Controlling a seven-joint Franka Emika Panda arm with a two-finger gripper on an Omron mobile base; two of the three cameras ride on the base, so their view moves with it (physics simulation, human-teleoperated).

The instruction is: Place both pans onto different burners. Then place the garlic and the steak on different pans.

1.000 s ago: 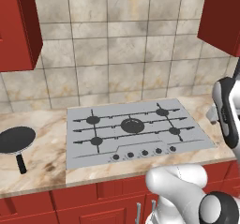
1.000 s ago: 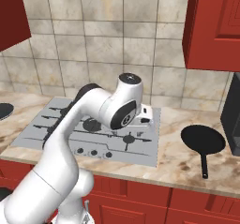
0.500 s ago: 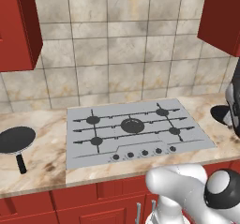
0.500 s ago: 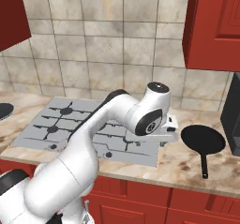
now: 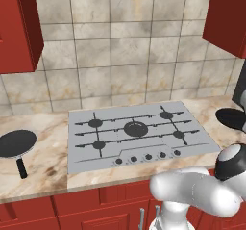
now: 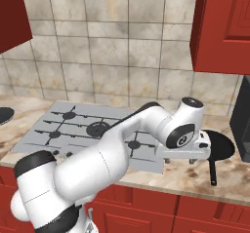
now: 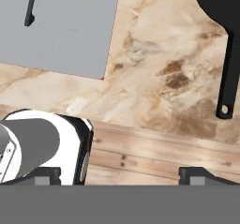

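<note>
One black pan [image 5: 17,144] lies on the marble counter left of the cooktop [image 5: 137,135], handle toward the front. The other pan [image 6: 223,148] lies right of the cooktop, its handle [image 6: 212,171] pointing at the counter's front edge. My gripper [image 6: 179,162] hangs open over the counter between the cooktop's right front corner and this pan. In the hand view the pan [image 7: 220,3] and its handle [image 7: 228,68] lie at the upper right, with my open gripper [image 7: 122,176] over the counter's front edge. The burners [image 5: 136,128] carry nothing. The garlic and the steak are out of view.
A dark appliance [image 6: 241,125] stands at the counter's right end, close behind the right pan. A row of knobs [image 5: 146,157] runs along the cooktop's front. Red cabinets [image 6: 224,27] hang above on both sides. The tiled wall closes the back.
My arm has swung to the right, from above the cooktop's right half to the counter beside the right pan. The jaws have stayed open. The pans have not moved.
</note>
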